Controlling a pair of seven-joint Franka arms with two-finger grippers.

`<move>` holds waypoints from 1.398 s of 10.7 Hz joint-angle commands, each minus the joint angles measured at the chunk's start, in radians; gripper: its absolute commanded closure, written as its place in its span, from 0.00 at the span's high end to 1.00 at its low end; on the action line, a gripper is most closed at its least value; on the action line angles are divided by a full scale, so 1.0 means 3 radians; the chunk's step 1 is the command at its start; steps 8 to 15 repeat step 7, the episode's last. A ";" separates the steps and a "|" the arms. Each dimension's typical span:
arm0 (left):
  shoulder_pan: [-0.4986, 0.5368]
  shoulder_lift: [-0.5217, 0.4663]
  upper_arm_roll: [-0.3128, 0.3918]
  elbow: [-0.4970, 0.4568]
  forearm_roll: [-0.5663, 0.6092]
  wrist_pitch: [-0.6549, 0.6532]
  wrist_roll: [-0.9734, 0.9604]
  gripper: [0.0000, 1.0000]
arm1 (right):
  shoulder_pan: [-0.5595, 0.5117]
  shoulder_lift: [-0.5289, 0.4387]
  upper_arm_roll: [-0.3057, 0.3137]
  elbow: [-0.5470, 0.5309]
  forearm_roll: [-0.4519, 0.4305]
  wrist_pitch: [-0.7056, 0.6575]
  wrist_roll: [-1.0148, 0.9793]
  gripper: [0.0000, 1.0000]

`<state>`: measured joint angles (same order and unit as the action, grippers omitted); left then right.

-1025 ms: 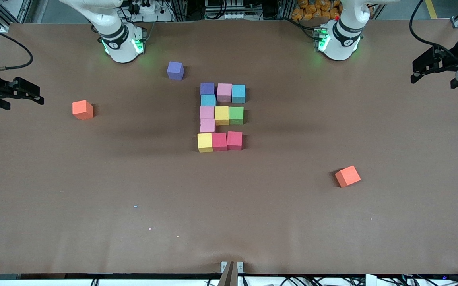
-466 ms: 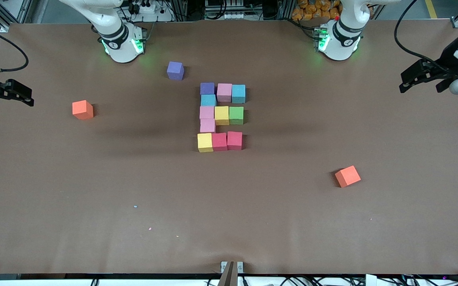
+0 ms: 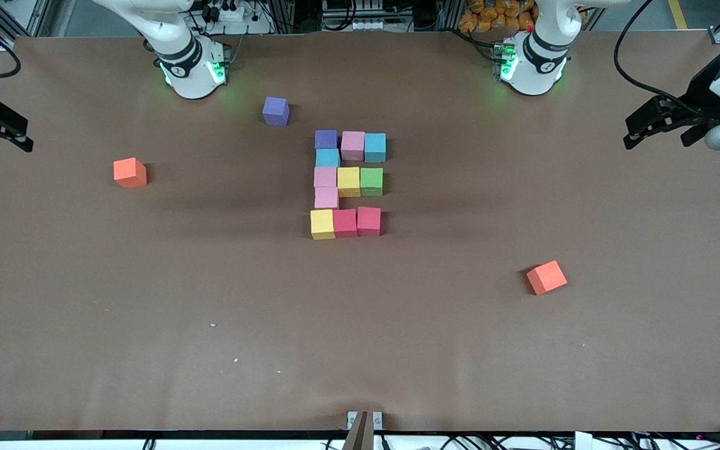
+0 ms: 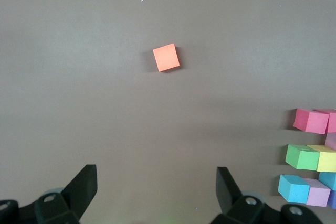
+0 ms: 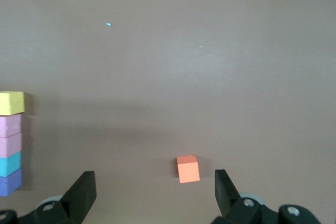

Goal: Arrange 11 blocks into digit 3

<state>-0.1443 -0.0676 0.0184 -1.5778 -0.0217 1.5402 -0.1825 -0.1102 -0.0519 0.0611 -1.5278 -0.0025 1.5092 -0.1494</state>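
Observation:
The blocks lie mid-table as a digit 3 figure of touching cubes. Its row nearest the bases is purple, pink and blue. A blue cube joins it to pink, yellow and green. A pink cube joins that to yellow and two crimson cubes. My left gripper hangs open and empty over the left arm's end of the table. My right gripper hangs open and empty at the right arm's end.
A loose purple cube sits near the right arm's base. One orange cube lies toward the right arm's end. The other orange cube lies toward the left arm's end, nearer the front camera than the figure.
The right gripper has drawn back toward its end of the table. The left gripper has shifted a little toward the table's middle. No block has moved.

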 commanded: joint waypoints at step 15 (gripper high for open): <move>-0.0081 0.0006 0.0005 0.0003 0.0108 0.0041 -0.0005 1.00 | -0.0011 -0.0083 0.0037 -0.0097 0.0203 0.0302 0.0038 1.00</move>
